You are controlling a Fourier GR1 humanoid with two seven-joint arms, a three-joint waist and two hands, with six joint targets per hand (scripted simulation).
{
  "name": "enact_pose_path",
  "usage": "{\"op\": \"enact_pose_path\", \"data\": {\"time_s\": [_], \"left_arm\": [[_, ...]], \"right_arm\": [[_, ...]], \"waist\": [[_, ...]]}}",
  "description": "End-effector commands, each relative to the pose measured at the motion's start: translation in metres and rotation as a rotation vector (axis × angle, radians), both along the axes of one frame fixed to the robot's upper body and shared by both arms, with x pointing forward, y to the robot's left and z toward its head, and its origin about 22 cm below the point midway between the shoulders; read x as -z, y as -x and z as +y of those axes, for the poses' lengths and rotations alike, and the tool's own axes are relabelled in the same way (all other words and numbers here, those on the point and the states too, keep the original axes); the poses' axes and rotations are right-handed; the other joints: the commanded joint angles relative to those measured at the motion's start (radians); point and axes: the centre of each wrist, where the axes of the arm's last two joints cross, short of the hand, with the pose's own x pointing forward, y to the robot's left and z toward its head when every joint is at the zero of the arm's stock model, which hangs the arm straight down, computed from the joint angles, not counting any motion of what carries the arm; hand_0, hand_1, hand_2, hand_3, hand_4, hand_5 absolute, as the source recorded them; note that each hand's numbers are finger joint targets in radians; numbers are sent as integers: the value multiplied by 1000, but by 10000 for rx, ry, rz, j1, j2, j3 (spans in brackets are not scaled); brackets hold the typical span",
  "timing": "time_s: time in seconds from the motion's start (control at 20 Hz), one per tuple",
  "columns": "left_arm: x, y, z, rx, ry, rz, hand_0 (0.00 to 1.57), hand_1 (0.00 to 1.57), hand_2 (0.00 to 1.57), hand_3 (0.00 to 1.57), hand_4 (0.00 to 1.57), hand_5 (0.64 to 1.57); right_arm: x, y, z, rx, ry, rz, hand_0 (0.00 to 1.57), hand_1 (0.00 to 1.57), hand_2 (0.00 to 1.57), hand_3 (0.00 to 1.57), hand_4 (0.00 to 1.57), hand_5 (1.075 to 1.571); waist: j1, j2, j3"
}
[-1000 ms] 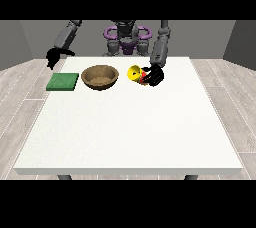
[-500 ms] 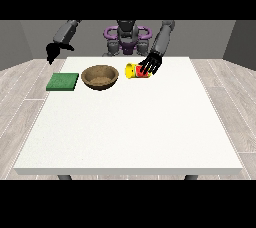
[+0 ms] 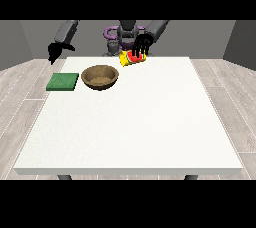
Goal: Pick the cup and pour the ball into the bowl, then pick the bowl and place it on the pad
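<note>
A yellow cup (image 3: 128, 58) with a red print on its outside is held tilted in the air above the table's far edge, its mouth turned to the left. The hand at the view's right (image 3: 142, 45) is curled round the cup from above. No ball shows. A brown bowl (image 3: 100, 77) stands on the table, left of and below the cup. A green pad (image 3: 63, 81) lies flat to the bowl's left. The hand at the view's left (image 3: 55, 50) hangs in the air above and behind the pad, its fingers pointing down and holding nothing.
The large white table (image 3: 135, 127) stretches toward the camera in front of the bowl and pad. The robot's purple and grey torso (image 3: 120, 34) stands behind the far edge.
The hand at the view's right has lifted the cup off the table and carried it up and slightly toward the bowl. The other hand has shifted a little.
</note>
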Motion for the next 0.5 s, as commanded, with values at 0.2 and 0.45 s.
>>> {"op": "enact_pose_path", "data": {"time_s": [0.2, 0.45], "left_arm": [[-23, 13, -60, 417, -1867, 159, 272, 272, 1571, 1426, 859, 1522], [-66, 12, -87, 1037, -3325, -780, 0, 0, 1571, 1569, 576, 1521]], "right_arm": [[17, 22, -8, 172, -124, 19, 0, 0, 204, 337, 405, 1537], [10, 23, -26, 502, -219, -216, 0, 0, 263, 320, 395, 1536]], "waist": [[172, -75, -21], [721, 255, -14]]}}
